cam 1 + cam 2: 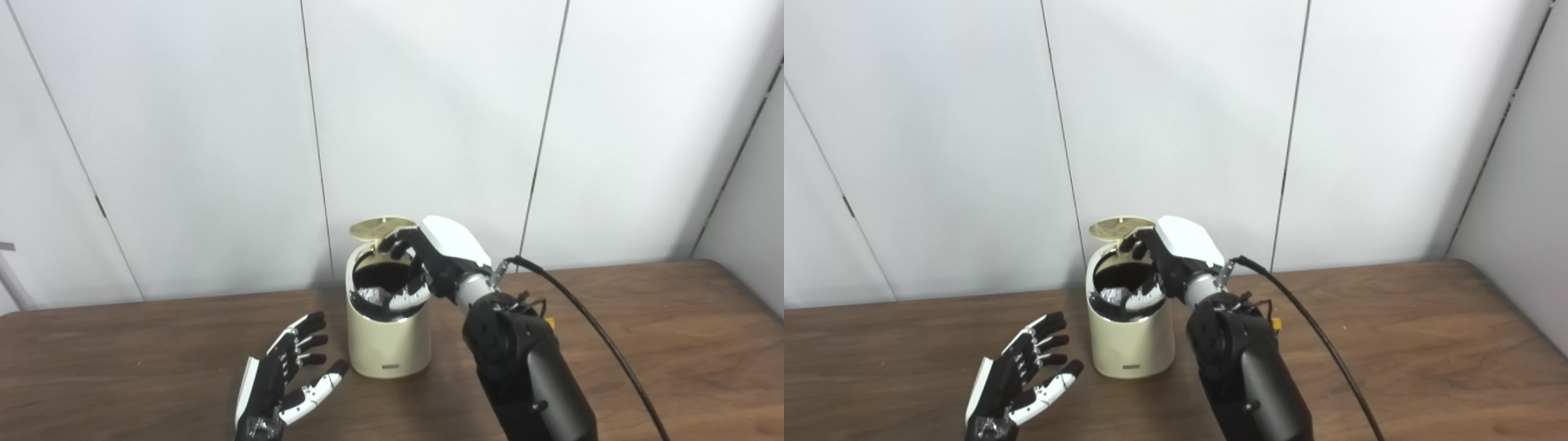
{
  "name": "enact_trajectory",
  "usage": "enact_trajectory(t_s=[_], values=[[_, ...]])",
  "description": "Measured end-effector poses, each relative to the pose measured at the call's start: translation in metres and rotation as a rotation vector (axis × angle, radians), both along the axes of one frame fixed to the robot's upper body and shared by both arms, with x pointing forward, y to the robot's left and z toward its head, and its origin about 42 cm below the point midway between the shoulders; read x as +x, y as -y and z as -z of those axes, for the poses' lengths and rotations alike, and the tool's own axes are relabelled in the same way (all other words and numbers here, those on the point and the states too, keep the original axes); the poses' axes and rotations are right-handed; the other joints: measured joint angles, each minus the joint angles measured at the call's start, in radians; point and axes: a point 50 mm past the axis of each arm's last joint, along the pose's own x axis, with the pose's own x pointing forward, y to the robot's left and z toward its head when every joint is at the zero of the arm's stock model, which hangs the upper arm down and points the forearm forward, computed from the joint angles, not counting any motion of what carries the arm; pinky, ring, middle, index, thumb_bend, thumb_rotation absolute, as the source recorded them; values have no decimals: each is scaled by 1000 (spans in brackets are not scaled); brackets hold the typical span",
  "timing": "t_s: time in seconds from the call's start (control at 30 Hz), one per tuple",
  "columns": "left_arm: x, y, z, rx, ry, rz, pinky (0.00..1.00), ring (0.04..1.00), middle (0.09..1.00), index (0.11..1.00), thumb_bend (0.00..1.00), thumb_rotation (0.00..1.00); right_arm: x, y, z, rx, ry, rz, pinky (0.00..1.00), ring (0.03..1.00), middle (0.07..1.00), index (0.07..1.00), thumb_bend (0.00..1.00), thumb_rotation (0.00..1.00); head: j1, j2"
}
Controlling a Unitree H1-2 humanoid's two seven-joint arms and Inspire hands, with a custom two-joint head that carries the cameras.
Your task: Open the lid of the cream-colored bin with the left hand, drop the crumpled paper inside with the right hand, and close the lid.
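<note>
Here, in the left eye view, the cream-colored bin (387, 334) stands near the counter's (674, 343) back edge, lid (382, 227) raised. The right hand (429, 263) reaches into its mouth; whether it grips the paper, visible there, I cannot tell.

In the right eye view, the left hand (1020, 380) hovers splayed and empty beside the bin. Withdrawing, the right hand could snag the rim and tip it.

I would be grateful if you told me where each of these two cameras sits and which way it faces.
Left eye view: on the head, left side, looking down and forward at the table and wall; both arms enter from the bottom edge.
Right eye view: beside it, slightly rightward, same direction; things sit further left in frame.
Shared: the cream bin with lid raised, right hand at its mouth, left hand open above the table beside it.
</note>
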Motion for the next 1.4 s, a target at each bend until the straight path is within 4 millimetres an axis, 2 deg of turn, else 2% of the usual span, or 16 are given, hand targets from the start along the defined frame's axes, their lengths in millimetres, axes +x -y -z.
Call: enact_trajectory(t_s=[0.1,0.23,0.3,0.37,0.47,0.6,0.7,0.73,0.83,0.9,0.97,1.1,1.23,1.4], values=[[0,0,0,-1,0,1,686,783,831,862,620,137,-7,5,-6,10,45,9,325,445,578,624,810,51,2,2],[0,-1,0,1,0,1,688,784,832,861,622,136,-15,19,-18,24,104,23,346,467,584,619,796,55,0,3],[0,-1,0,1,0,1,691,786,833,860,623,135,-19,28,-22,75,139,38,330,454,567,613,787,49,0,3],[0,-1,0,0,0,2,692,785,831,860,619,130,-21,40,-20,153,176,35,360,478,567,618,756,29,3,3],[0,-1,0,0,-1,2,688,778,825,854,623,139,-24,58,-7,293,189,4,366,452,590,629,741,50,3,5],[0,-2,0,-2,-2,2,696,790,831,856,627,143,-31,88,22,473,159,-27,347,434,609,649,741,76,5,8],[0,-2,1,-8,-5,7,695,789,834,858,622,129,-34,109,41,637,96,-52,374,496,675,698,736,94,6,9],[-1,-2,1,-12,-6,8,687,786,834,857,624,130,-37,113,45,688,78,-63,389,516,692,719,757,139,8,9],[-1,-4,1,-13,-5,8,677,787,835,858,629,138,-41,123,65,805,10,-84,433,559,725,742,788,160,11,9],[-1,-4,-1,-15,0,8,675,788,835,859,633,147,-44,126,78,882,-36,-97,460,584,746,753,796,157,31,8],[-2,-4,-6,-16,13,8,680,787,834,860,640,156,-46,129,90,949,-72,-110,506,621,768,774,831,219,55,6],[-3,-3,-6,-18,8,6,665,781,831,856,644,153,-51,132,111,1047,-105,-131,558,680,789,789,852,251,83,5],[-3,-1,-5,-22,5,8,676,789,837,860,638,151,-55,132,125,1095,-99,-157,558,693,810,800,853,273,106,8],[-6,1,-6,-25,7,8,696,787,834,857,640,153,-56,134,141,1135,-76,-176,544,671,793,796,858,270,117,9]])
